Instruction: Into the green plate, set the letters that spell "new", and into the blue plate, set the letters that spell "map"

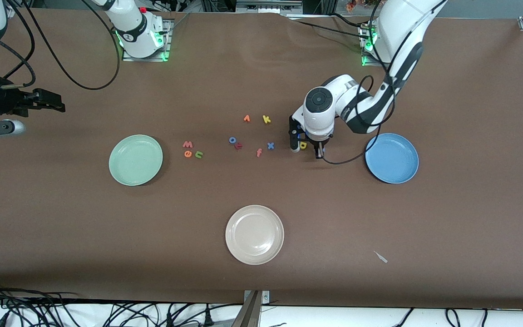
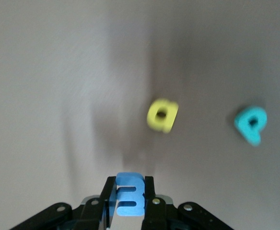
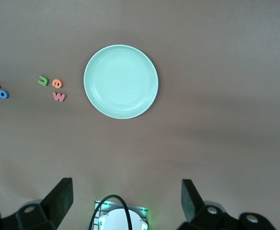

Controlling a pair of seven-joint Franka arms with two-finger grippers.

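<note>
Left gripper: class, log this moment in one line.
left gripper: shut on blue m | right gripper: open, waiting | blue plate: empty

- Cream-white plate (image 1: 254, 235): round, shallow rim, closest of the plates to the front camera, near mid-table.
- Orange v-shaped letter (image 1: 246, 118): lying flat, just beside the yellow k (image 1: 266, 119), both farther from the front camera than the remaining loose letters.
- Blue o (image 1: 232, 140): touching or nearly touching a small red-pink letter (image 1: 239, 146), shape unclear.
- Pink f (image 1: 259, 152): near the blue x (image 1: 270, 146), slightly nearer the front camera.
- Small pale scrap (image 1: 381, 257): on the brown table cover (image 1: 470, 218), toward the left arm's end.
- Black cables (image 1: 39, 313): tangled along the table's front edge.
</note>
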